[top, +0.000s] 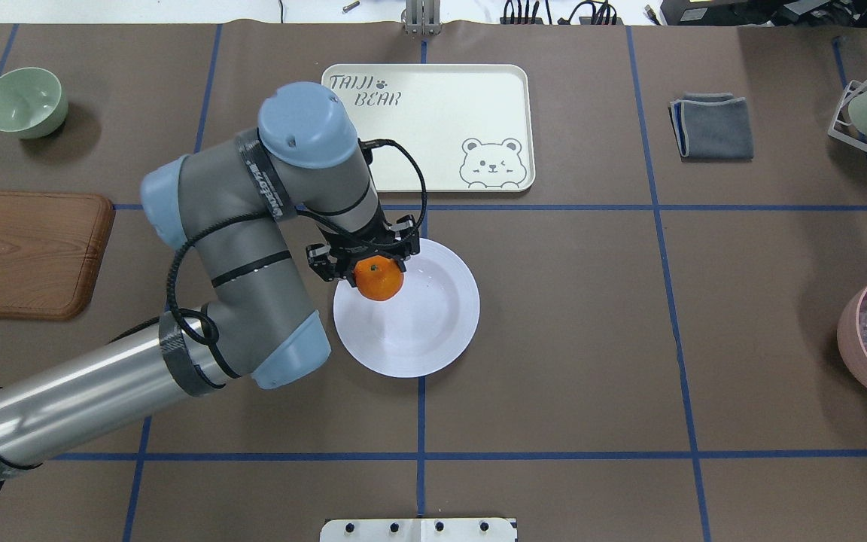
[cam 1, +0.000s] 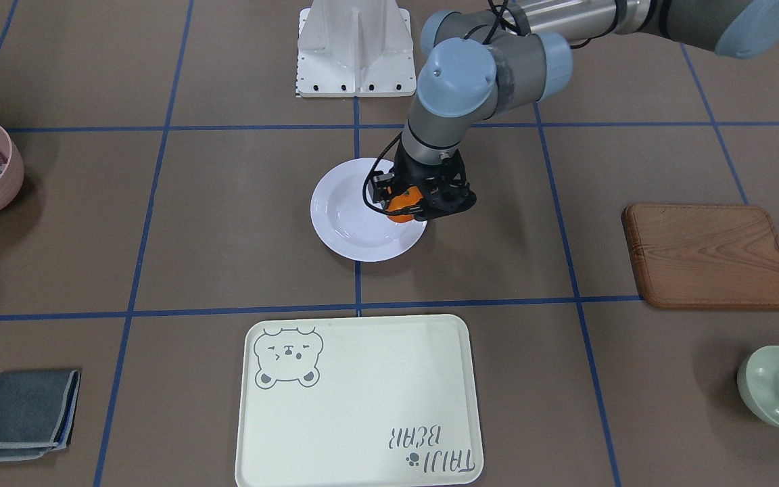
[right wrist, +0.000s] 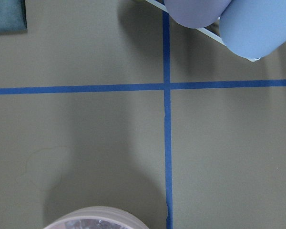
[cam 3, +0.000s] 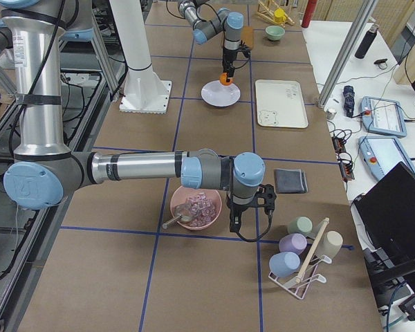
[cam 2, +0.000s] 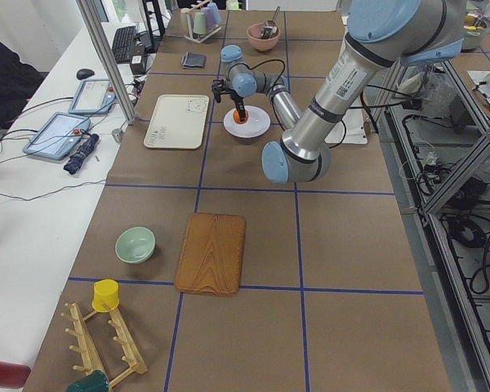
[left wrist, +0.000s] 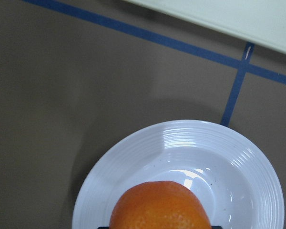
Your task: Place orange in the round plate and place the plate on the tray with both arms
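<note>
Tabletop (top: 591, 339), left pincer (top: 375, 262) partly behind orange (top: 378, 281)

Grey lettering "TAIJI BEAR" plus paw mark on tray (top: 441, 105), corner opposite bear-face drawing (top: 490, 162).

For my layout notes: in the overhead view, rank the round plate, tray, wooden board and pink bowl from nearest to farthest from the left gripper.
1. Round plate, under the left gripper.
2. Tray, just beyond it.
3. Wooden board, view's left.
4. Pink bowl, far right edge.
</note>
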